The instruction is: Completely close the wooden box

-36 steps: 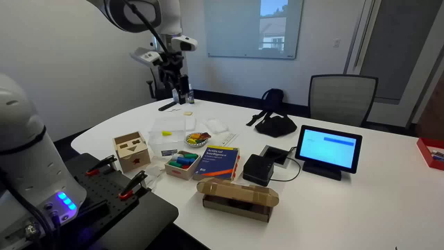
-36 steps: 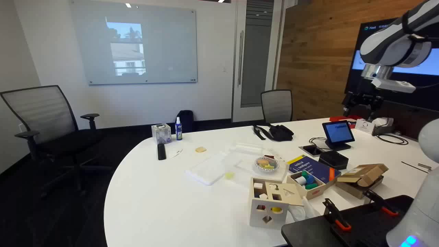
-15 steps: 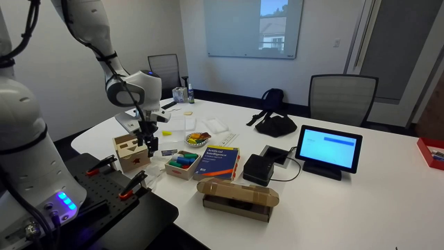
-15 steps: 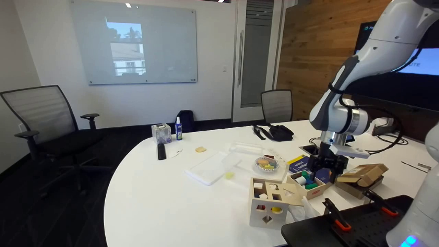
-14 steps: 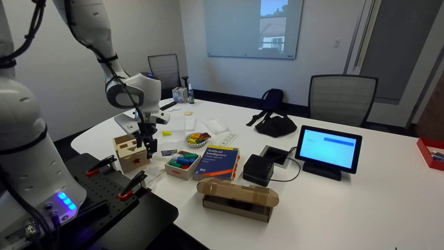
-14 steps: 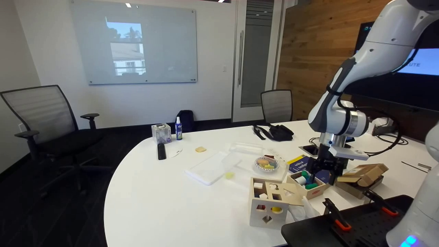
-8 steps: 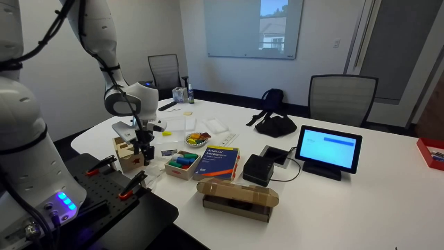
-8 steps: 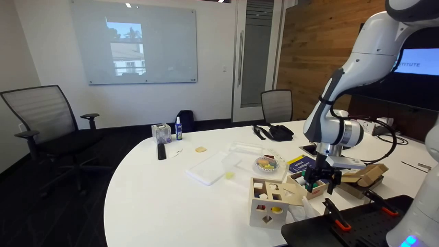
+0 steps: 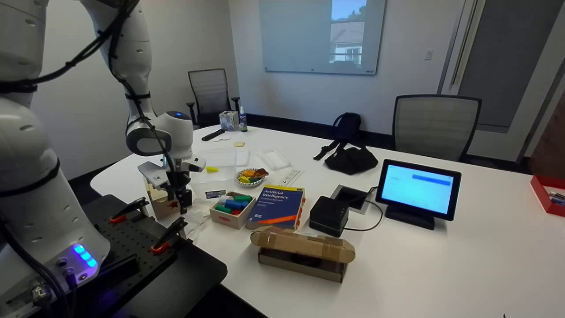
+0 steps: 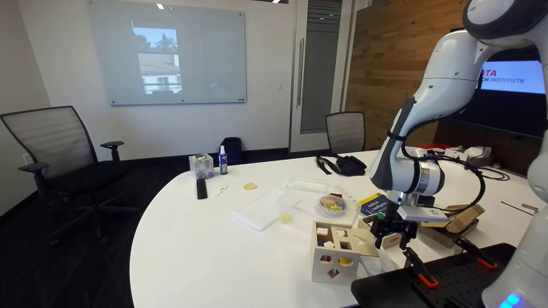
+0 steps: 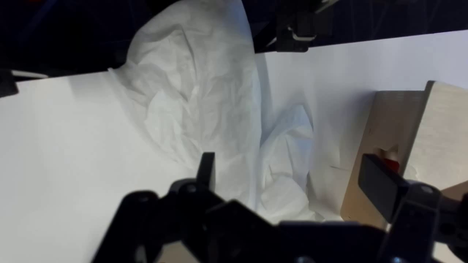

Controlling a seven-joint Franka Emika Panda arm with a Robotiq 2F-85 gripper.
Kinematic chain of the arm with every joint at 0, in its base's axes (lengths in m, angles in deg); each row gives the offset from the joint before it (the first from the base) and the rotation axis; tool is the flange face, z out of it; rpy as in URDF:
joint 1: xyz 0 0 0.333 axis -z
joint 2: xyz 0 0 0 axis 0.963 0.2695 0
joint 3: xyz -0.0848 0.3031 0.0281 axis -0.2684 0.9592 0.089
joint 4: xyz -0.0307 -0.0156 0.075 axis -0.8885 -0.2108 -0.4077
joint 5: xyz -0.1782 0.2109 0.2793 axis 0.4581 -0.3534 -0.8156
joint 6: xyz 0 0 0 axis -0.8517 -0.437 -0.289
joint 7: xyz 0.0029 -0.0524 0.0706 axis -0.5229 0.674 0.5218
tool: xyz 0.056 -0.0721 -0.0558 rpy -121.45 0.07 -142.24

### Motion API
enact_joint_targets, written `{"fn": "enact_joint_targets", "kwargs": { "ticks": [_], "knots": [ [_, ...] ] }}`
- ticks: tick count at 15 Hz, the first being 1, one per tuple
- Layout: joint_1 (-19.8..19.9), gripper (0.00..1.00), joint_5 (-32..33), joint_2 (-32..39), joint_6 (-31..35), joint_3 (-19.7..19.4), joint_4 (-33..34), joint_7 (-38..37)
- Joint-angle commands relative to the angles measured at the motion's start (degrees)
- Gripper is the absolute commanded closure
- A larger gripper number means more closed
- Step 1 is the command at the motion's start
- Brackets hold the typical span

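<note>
The light wooden box with cut-out holes stands upright on the table. Its lid is slid part way off and juts past the box side that faces my gripper. Several blocks show through the uncovered part of the top. My gripper is open and empty, just beside the jutting lid edge. In an exterior view the gripper partly hides the box. In the wrist view the gripper has one finger over white crumpled material and the other in front of the box side, near the lid.
White crumpled plastic or paper lies beside the box, below the gripper. A small wooden tray of coloured blocks, a blue book and a cardboard box stand nearby. Black clamps rise from the robot's base plate.
Over the last seconds the arm has swung in from high up. In the last second my gripper has moved down and closer to the lid's jutting edge. The box has not moved.
</note>
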Motion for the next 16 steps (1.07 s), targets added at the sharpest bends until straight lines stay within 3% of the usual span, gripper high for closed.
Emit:
{"fn": "enact_joint_targets", "kwargs": {
  "ticks": [1,9,16],
  "knots": [
    [5.6,0.0,-2.6,2.1,3.8,5.9,0.8,3.6],
    [22.0,0.0,-0.9,8.0,11.6,22.1,0.5,8.4],
    [29.0,0.0,0.9,11.7,14.3,28.6,-0.4,10.1]
  ]
}}
